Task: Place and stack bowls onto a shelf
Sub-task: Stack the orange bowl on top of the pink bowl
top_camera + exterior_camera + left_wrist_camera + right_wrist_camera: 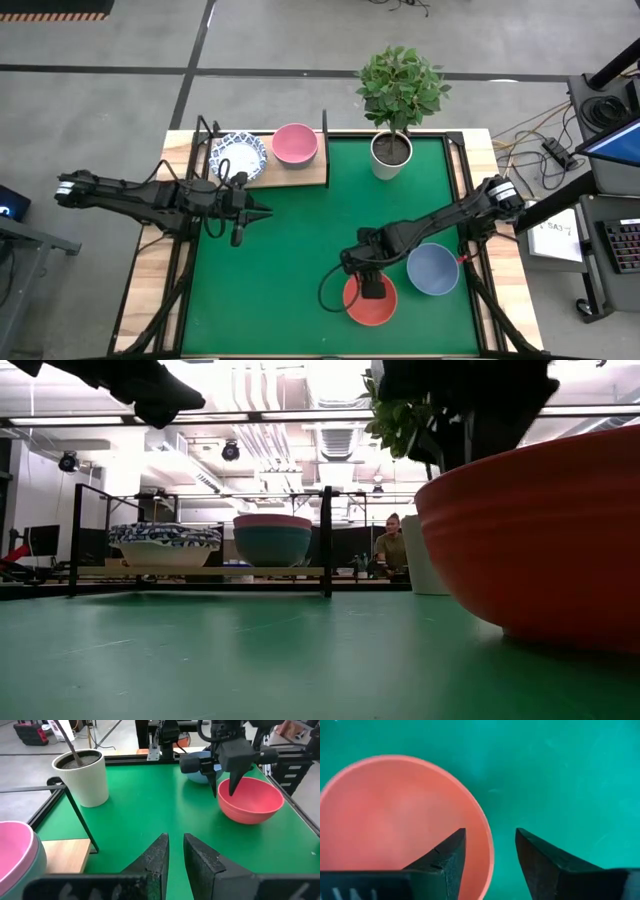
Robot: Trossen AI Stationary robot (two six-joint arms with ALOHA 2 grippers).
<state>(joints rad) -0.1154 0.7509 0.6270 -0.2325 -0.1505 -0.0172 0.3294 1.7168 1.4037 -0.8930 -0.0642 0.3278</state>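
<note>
Green mat (pixel 290 260) on the surface: right pincer (pixel 490 851), fingers apart, straddles the red bowl's (pixel 370 300) rim beside the grey-blue bowl (pixel 432 268); left pincer (pixel 262 214), nearly together, hovers before the shelf (pixel 296 174).

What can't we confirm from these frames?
- Grey-blue bowl: right arm partly covers it.
- Whether the right gripper touches the red bowl rim.
- Left gripper: open, waiting.
</note>
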